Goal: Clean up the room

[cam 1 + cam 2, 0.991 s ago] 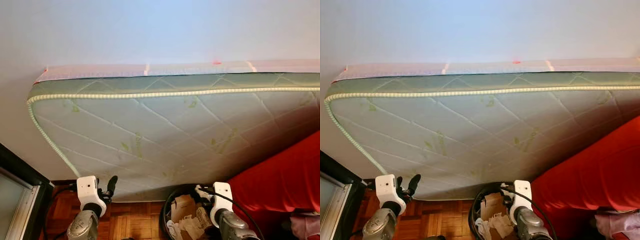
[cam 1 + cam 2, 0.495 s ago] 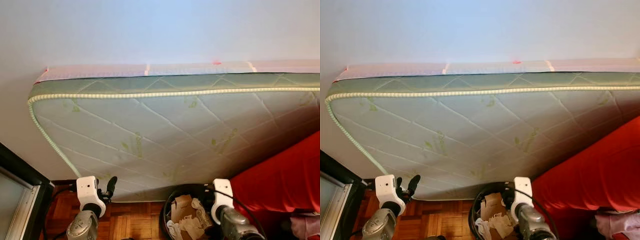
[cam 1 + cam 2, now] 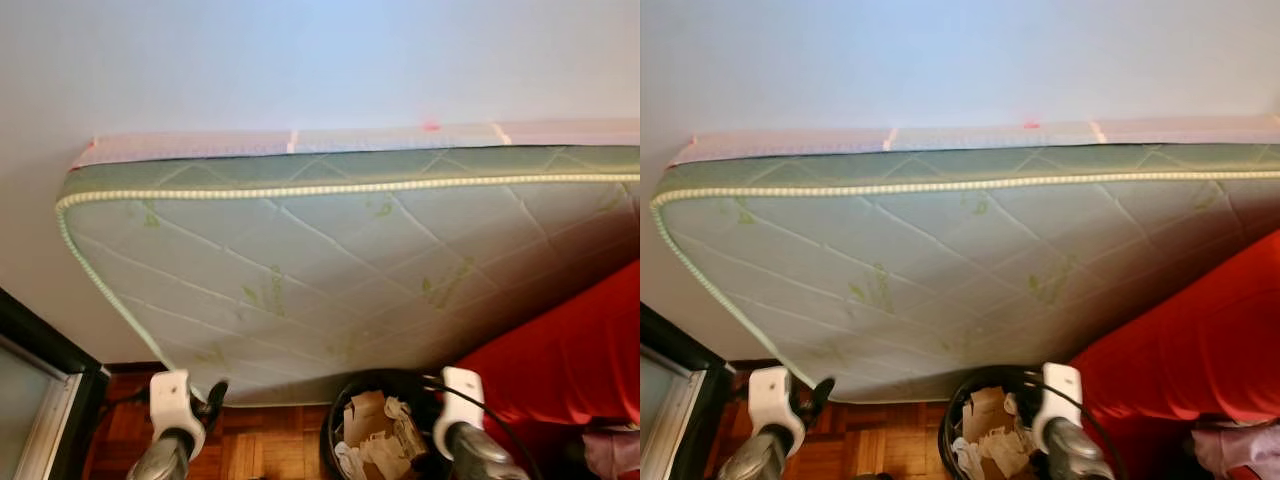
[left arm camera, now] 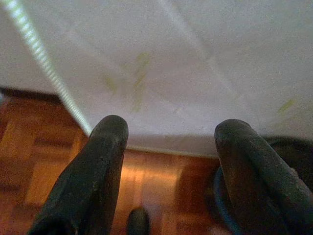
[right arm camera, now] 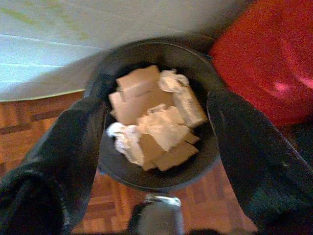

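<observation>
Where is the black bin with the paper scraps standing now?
In the head views the black bin stands on the wooden floor, low and right of centre, between the leaning mattress and the red cloth.

The mattress [image 3: 330, 270] is quilted cloth, pale green and matt, edged with ribbed cord piping. The floor [image 5: 39, 122] is reddish parquet wood with a mild sheen. The bin [image 5: 195, 63] looks like smooth black plastic, holding brown cardboard [image 5: 137, 85] and crumpled white paper [image 5: 124, 139]. The red cover [image 3: 570, 360] is soft matt cloth.
</observation>
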Available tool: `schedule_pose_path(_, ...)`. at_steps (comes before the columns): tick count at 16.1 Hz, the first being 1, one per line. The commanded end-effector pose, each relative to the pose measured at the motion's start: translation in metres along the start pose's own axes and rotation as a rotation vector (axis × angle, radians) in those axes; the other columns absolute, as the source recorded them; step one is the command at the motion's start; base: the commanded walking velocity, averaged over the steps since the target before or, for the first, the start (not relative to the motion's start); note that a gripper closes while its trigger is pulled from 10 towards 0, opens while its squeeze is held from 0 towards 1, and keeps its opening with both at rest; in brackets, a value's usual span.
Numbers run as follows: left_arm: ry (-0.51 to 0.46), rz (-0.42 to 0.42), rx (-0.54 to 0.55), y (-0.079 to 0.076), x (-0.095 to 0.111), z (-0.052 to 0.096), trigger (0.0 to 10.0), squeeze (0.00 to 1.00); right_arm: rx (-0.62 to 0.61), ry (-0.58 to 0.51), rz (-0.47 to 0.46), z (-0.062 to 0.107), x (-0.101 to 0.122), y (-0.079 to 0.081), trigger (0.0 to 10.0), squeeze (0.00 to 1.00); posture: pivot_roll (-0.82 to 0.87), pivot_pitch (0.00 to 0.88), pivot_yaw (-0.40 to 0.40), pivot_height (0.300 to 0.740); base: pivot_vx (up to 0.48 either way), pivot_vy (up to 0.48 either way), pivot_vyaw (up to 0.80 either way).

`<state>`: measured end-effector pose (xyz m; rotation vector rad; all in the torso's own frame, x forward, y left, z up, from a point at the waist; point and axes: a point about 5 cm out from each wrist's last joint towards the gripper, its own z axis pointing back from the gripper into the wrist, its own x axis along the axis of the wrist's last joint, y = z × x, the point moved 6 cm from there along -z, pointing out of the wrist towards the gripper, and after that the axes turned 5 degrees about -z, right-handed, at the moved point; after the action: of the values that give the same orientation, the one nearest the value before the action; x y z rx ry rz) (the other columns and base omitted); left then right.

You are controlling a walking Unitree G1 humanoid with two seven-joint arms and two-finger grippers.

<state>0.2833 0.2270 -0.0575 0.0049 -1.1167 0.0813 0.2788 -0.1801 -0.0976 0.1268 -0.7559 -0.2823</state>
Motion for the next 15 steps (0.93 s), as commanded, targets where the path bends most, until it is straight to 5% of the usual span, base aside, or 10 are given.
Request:
schedule_pose_path(1,0.077,-0.023,-0.004,0.004,-0.021,0.007,10.0,0.0,-0.054,0.004,-0.064,0.003,-0.005,-0.017,10.0,0.0,0.2,0.077,-0.019,0.74,0.0,0.0,0.0)
schedule_pose_path(5,0.23,-0.028,0.013,0.026,-0.062,0.031,10.0,0.0,-0.107,0.002,-0.11,0.008,-0.01,-0.036,10.0,0.0,0.14,0.046,0.011,0.74,0.0,0.0,0.0)
schedule_pose_path(7,0.371,0.0,0.059,0.047,-0.1,0.061,10.0,0.0,-0.098,0.023,-0.06,0.008,-0.013,-0.038,10.0,0.0,0.11,0.018,0.014,0.74,0.0,0.0,0.0)
schedule_pose_path(10,0.457,0.052,0.117,0.062,-0.127,0.09,10.0,0.0,-0.071,0.027,-0.037,0.008,-0.013,-0.034,10.0,0.0,0.1,0.007,0.009,0.74,0.0,0.0,0.0)
schedule_pose_path(15,0.496,0.071,0.113,0.044,-0.142,0.096,10.0,0.0,-0.083,0.034,-0.067,0.011,-0.017,-0.045,10.0,0.0,0.1,0.0,0.011,0.74,0.0,0.0,0.0)
